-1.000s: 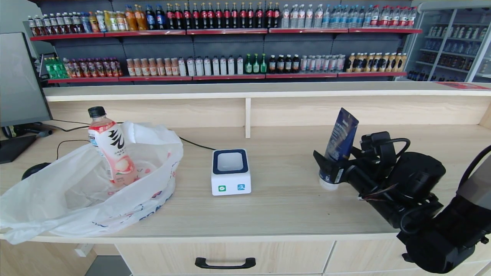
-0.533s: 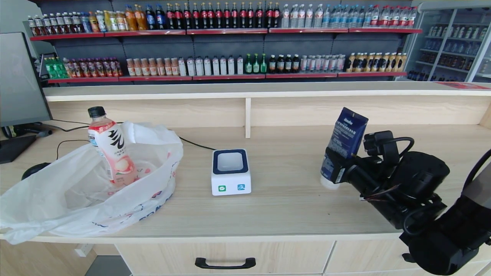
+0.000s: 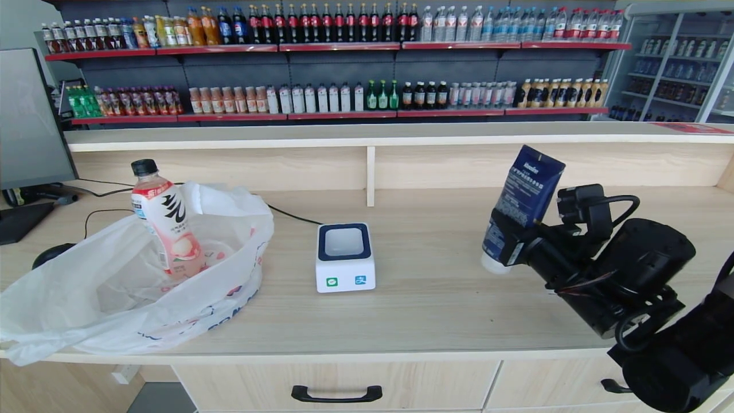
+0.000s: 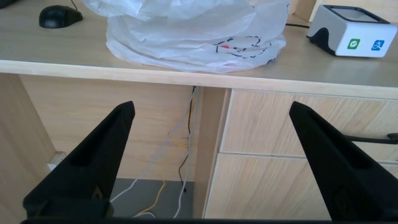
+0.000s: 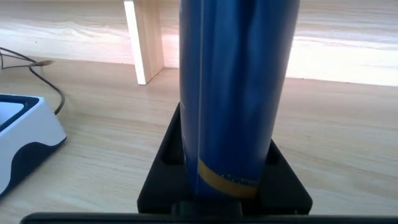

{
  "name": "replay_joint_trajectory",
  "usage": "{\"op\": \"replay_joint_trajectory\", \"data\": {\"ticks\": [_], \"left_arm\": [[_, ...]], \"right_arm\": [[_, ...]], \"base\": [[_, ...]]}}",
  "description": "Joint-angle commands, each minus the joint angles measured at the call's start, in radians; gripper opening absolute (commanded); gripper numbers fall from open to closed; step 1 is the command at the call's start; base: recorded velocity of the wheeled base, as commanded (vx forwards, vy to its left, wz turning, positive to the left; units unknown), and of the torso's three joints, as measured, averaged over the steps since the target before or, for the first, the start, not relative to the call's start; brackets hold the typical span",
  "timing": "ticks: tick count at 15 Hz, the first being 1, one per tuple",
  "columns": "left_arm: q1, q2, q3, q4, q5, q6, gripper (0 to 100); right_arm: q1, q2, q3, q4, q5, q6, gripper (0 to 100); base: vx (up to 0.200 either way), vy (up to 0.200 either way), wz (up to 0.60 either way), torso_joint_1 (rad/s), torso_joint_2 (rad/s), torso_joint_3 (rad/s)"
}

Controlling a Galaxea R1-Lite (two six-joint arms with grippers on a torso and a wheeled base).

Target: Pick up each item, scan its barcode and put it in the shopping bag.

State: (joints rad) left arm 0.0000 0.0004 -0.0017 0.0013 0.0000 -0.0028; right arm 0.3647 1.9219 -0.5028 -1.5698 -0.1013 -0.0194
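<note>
The step in hand is the scan of the second item: the right hand (image 3: 507, 245) is clamped on a blue tube (image 3: 523, 198), gripping it low, just above its white cap. The tube stands cap-down and leans slightly toward the hand's wrist. The cap looks to be just clear of the desk (image 3: 430, 298), though I cannot be sure of the gap.

The scanner (image 3: 344, 258) sits well to the left of that hand, window facing up, and the shopping bag (image 3: 114, 298) lies farther left again, with a bottle (image 3: 166, 223) already standing in it.

The next move, as I judge it, is to carry the tube across and tip it so its barcode faces the scanner window. I cannot tell which side the barcode is on.

The left hand (image 4: 208, 162) is held in front of the desk edge with its fingers spread wide and nothing between them. The bag is up ahead of it.
</note>
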Motion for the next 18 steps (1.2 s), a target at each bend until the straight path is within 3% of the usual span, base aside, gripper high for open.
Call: {"op": "replay_joint_trajectory", "data": {"ticks": [1, 11, 14, 18], "left_arm": [[0.000, 0.000, 0.000, 0.000, 0.000, 0.000, 100], [0.000, 0.000, 0.000, 0.000, 0.000, 0.000, 100], [0.000, 0.000, 0.000, 0.000, 0.000, 0.000, 100], [0.000, 0.000, 0.000, 0.000, 0.000, 0.000, 100]], "right_arm": [[0.028, -0.050, 0.004, -0.001, 0.000, -0.001, 0], [0.091, -0.215, 0.105, -0.001, 0.006, 0.002, 0], [0.178, -0.282, 0.196, -0.001, 0.035, 0.007, 0], [0.260, -0.330, 0.205, -0.001, 0.114, 0.078, 0]], "base": [[0.000, 0.000, 0.00, 0.000, 0.00, 0.000], [0.000, 0.000, 0.00, 0.000, 0.00, 0.000], [0.000, 0.000, 0.00, 0.000, 0.00, 0.000], [0.000, 0.000, 0.00, 0.000, 0.00, 0.000]]}}
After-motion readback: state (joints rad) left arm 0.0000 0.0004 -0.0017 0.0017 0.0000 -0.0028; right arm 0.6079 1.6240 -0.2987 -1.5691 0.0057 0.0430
